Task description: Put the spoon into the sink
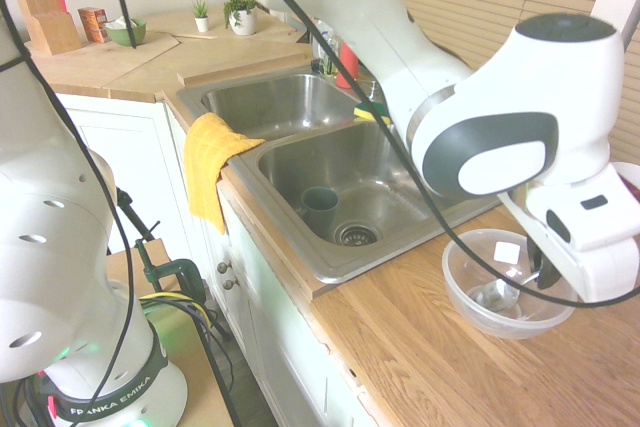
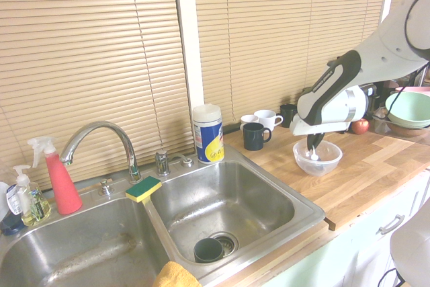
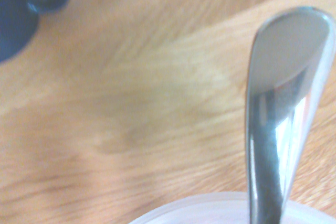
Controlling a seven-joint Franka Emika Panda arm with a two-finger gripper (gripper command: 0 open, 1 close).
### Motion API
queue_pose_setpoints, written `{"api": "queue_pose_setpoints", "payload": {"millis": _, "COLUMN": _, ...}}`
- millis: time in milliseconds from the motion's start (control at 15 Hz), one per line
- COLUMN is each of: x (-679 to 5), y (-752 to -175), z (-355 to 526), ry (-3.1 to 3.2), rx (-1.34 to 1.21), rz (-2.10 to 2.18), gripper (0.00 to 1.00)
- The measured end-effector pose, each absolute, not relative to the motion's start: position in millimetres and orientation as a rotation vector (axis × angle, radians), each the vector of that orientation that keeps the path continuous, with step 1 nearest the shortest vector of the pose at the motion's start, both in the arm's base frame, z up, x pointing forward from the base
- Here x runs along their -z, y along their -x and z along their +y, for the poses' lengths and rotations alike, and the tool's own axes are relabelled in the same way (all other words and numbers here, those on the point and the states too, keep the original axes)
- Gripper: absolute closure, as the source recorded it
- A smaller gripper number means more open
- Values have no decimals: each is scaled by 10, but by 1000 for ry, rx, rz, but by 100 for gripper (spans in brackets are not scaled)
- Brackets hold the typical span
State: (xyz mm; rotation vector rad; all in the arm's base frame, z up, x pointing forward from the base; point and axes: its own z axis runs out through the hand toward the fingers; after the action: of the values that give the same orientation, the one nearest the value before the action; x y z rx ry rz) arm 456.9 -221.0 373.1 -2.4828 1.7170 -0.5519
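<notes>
One slim, shiny silver metal spoon [image 3: 273, 108]: being clamped by black-fingered white gripper [image 1: 541, 271]; resting in clear round plastic bowl [image 1: 461, 290], lower right of frame; awaiting lifting, carrying and release into brushed-steel double-basin sink [image 1: 320, 259], centre.

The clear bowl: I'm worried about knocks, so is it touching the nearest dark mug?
Apart. The second exterior view shows wooden counter between the clear bowl and the nearest dark mug.

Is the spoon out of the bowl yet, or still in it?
Still in: the spoon's head sits inside the clear bowl, visible through its side.
</notes>
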Motion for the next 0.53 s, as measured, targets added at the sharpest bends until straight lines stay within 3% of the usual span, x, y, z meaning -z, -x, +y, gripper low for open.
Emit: {"api": "queue_pose_setpoints", "payload": {"millis": 533, "x": -4647, "y": -4352, "z": -1748, "ry": 2535, "rx": 677, "rz": 1589, "gripper": 100}}
